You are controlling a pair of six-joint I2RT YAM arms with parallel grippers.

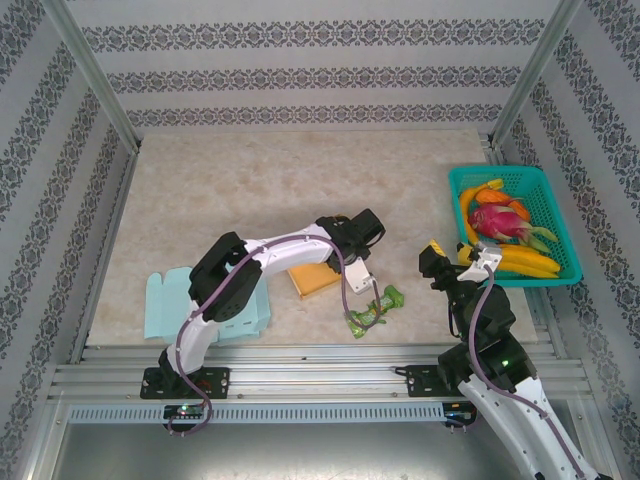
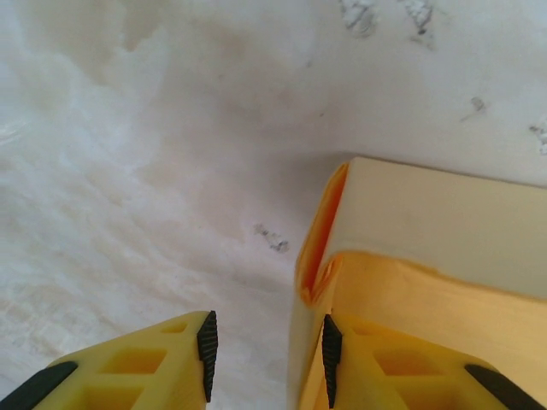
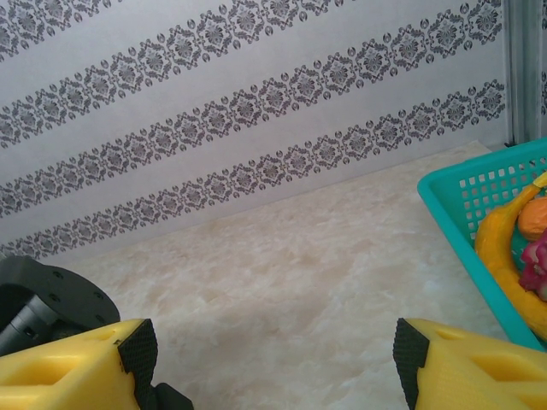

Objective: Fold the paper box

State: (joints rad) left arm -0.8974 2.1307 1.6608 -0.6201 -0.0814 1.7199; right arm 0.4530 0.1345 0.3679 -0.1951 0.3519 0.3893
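Note:
The orange-yellow paper box [image 1: 313,280] lies on the marble table in front of the left arm. My left gripper [image 1: 357,270] hangs over its right end. In the left wrist view the box [image 2: 444,222] stands partly folded, one cream side wall upright. That wall's edge lies between the jaws of my left gripper [image 2: 269,350], against the right pad [image 2: 332,346]. The left pad is clear of it, so the jaws are open. My right gripper [image 1: 478,262] hovers by the basket, and the right gripper [image 3: 273,359] is partly open over bare table.
A teal basket [image 1: 510,172] with bananas and a dragon fruit stands at the right edge, its rim [image 3: 479,192] close to my right fingers. A green wrapped item [image 1: 375,312] lies just in front of the box. A pale blue-green folded sheet [image 1: 165,300] sits at the front left.

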